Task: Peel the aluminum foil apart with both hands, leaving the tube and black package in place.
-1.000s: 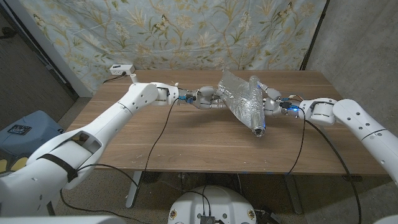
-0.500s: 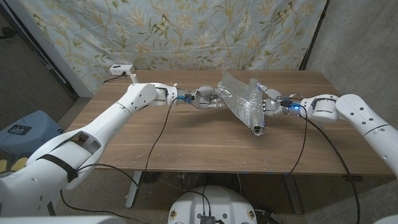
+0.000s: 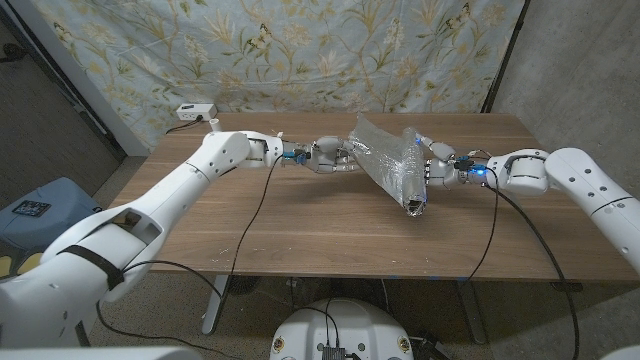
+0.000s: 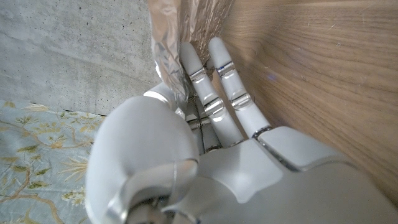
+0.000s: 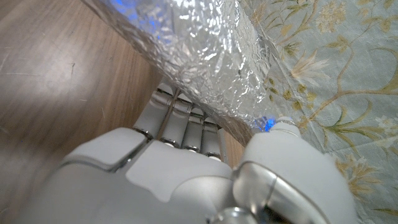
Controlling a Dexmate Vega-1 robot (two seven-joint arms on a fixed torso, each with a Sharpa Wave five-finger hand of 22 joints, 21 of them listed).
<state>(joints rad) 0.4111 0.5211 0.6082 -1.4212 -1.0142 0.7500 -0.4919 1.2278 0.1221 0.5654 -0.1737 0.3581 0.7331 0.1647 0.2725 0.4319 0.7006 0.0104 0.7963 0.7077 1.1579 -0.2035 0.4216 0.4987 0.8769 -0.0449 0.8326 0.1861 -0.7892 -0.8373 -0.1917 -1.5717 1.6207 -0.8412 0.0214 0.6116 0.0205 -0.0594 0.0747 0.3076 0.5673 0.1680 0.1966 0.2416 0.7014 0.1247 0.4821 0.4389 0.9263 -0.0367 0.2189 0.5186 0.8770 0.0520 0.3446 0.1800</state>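
Aluminum foil (image 3: 392, 158): one crumpled silver sheet, partly rolled, held up slantwise above the far half of the wooden table (image 3: 300, 225), a little right of centre. Its wide end reaches toward the far edge; its narrow rolled end points toward you and shows a dark opening at the tip. The tube and black package cannot be made out from the head view; they may sit inside the roll, but that is not certain.

Left hand (image 3: 328, 155): yours, at the foil's left edge, arm stretched across the table from the near left. In the left wrist view the fingers (image 4: 208, 93) reach straight out above the wood, with a strip of foil (image 4: 166, 59) caught between them and the thumb. Read it as pinching the foil's edge.

Right hand (image 3: 437, 163): yours, at the foil's right side, arm coming in from the right. In the right wrist view the fingers (image 5: 180, 118) tuck under the foil (image 5: 193, 50) and the thumb rises beside its edge, a blue glow showing on the foil there. It appears to grasp the foil, though the actual contact is hidden under the sheet.

Surroundings: a floral cloth (image 3: 300, 50) hangs behind the table; a small white box (image 3: 195, 111) sits past the table's far left corner.
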